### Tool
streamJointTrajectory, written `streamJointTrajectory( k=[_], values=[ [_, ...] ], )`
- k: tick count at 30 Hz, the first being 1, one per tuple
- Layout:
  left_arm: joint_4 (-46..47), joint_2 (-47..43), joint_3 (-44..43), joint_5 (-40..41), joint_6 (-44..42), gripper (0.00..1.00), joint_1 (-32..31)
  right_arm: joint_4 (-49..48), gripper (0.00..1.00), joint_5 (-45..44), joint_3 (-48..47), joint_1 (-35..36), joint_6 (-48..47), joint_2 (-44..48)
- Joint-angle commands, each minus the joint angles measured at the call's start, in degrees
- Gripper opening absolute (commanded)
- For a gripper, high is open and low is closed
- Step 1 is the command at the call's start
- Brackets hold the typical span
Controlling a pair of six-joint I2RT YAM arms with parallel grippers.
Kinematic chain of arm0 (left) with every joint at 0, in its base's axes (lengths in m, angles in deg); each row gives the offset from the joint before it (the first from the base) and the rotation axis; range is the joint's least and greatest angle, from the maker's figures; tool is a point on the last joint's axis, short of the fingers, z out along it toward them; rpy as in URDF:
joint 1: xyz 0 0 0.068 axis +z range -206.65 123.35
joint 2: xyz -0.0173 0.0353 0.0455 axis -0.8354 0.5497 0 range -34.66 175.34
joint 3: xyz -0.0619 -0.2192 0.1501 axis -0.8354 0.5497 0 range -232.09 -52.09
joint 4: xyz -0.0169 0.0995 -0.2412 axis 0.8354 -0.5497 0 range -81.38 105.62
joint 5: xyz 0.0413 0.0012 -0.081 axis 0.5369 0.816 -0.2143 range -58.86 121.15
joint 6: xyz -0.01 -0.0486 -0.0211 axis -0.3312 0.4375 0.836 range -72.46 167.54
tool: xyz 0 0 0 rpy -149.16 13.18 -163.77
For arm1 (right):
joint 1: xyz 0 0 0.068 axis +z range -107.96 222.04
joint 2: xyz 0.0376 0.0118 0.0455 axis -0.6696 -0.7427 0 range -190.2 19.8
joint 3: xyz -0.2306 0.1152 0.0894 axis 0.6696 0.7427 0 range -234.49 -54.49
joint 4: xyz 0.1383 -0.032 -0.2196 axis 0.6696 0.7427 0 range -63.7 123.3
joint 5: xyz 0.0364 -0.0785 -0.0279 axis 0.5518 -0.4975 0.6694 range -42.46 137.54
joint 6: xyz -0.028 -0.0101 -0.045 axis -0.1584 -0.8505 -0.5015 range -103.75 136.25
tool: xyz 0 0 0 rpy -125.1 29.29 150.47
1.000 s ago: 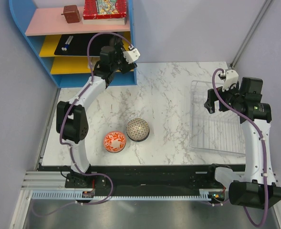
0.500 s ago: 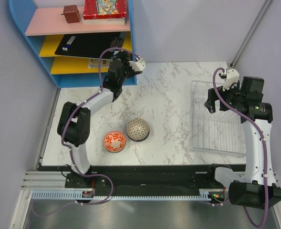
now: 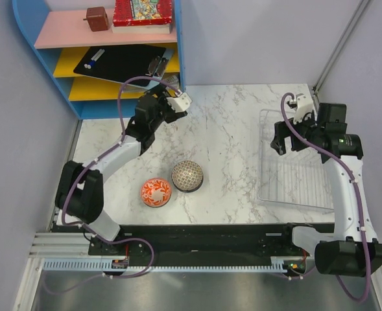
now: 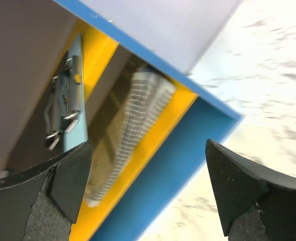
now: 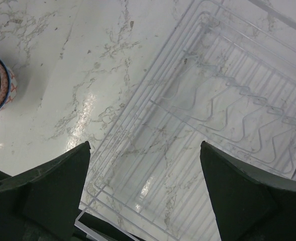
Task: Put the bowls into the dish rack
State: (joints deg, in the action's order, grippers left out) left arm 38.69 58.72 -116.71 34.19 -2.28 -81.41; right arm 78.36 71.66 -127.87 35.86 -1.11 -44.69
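1. Two bowls sit side by side on the table [image 3: 236, 129], touching or very nearly: the orange bowl [image 3: 156, 192] and the grey bowl [image 3: 187, 175]. Neither has moved in the last second. I see no other bowls from here.
2. Both bowls are near the left arm's base and well apart from the rack [image 3: 288, 178], which lies at the table's right side with nothing in it.
3. The left gripper [image 4: 148, 150] was up at the shelf [image 3: 179, 58] a second ago. It has since pulled back and now hangs just off the blue corner, jaws spread wide, holding nothing.
4. The right gripper [image 5: 145, 145] has drifted slightly left. It hovers over the rack's left rim, jaws also wide apart and empty.
5. To my eye the loading hasn't begun. The left arm seems to be leaving the shelf and coming round toward the bowls. The grey bowl is the nearer one, and the arm must still swing back and drop down to reach it.
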Motion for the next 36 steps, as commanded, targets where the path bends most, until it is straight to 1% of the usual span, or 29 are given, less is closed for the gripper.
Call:
streamJointTrajectory(
  k=[1, 2, 3, 4, 5, 7, 12, 15, 16, 20, 21, 24, 27, 28, 32, 36],
  values=[
    [-14.3, -8.5, -1.9, -14.2, 12.0, 1.00, 0.5, 0.4, 0.98, -1.3, 1.9, 4.7, 0.8, -0.8],
    [-18.4, -10.0, -1.8, -16.0, 13.7, 1.00, 0.5, 0.2, 0.98, -2.2, 2.9, 5.8, 0.9, -1.1],
    [-20.1, -11.5, -1.5, -18.7, 16.5, 1.00, 0.5, -0.1, 0.98, -4.0, 3.4, 8.3, 1.3, -1.3],
    [-21.6, -13.4, -0.9, -19.7, 17.8, 1.00, 0.4, -0.5, 0.98, -4.8, 3.9, 9.2, 1.7, -2.0],
    [-25.7, -16.5, -0.4, -20.4, 19.0, 1.00, 0.4, -1.1, 0.98, -5.3, 4.8, 9.9, 1.9, -2.5],
    [-28.8, -20.1, 1.3, -21.2, 21.3, 1.00, 0.4, -1.6, 0.98, -6.4, 5.4, 11.5, 2.2, -4.4],
    [-35.3, -30.7, 8.1, -16.9, 21.4, 1.00, 0.6, -1.7, 0.98, -8.9, 4.9, 13.6, 2.4, -9.4],
    [-38.5, -34.0, 12.8, -13.9, 22.0, 1.00, 1.5, -2.6, 0.98, -9.0, 4.6, 14.0, 2.3, -12.5],
    [-38.5, -34.8, 14.0, -12.9, 22.1, 1.00, 2.1, -3.0, 0.98, -9.1, 4.5, 14.2, 2.3, -14.2],
    [-39.0, -37.1, 18.4, -8.9, 22.5, 1.00, 2.3, -5.6, 0.91, -9.4, 3.4, 15.9, 2.9, -19.3],
    [-39.2, -37.4, 19.3, -6.3, 22.7, 1.00, 2.4, -6.2, 0.90, -9.5, 3.1, 16.5, 3.0, -21.6],
    [-40.1, -38.7, 20.7, -3.3, 23.5, 1.00, 3.7, -8.3, 0.89, -10.6, 1.1, 17.3, 3.6, -26.5],
    [-41.9, -40.9, 21.9, -3.3, 24.2, 1.00, 5.3, -9.9, 0.88, -11.5, -1.5, 18.0, 4.0, -30.8],
    [-42.3, -41.2, 22.3, -1.7, 24.5, 1.00, 5.6, -10.4, 0.87, -11.6, -2.8, 18.1, 4.2, -31.7],
    [-43.0, -42.6, 24.5, 0.5, 25.5, 1.00, 6.3, -10.9, 0.87, -11.6, -6.4, 20.1, 4.4, -35.4],
    [-43.5, -43.4, 26.5, 1.3, 26.6, 1.00, 7.2, -10.4, 0.87, -13.1, -10.8, 24.0, 4.1, -39.9]
  ],
)
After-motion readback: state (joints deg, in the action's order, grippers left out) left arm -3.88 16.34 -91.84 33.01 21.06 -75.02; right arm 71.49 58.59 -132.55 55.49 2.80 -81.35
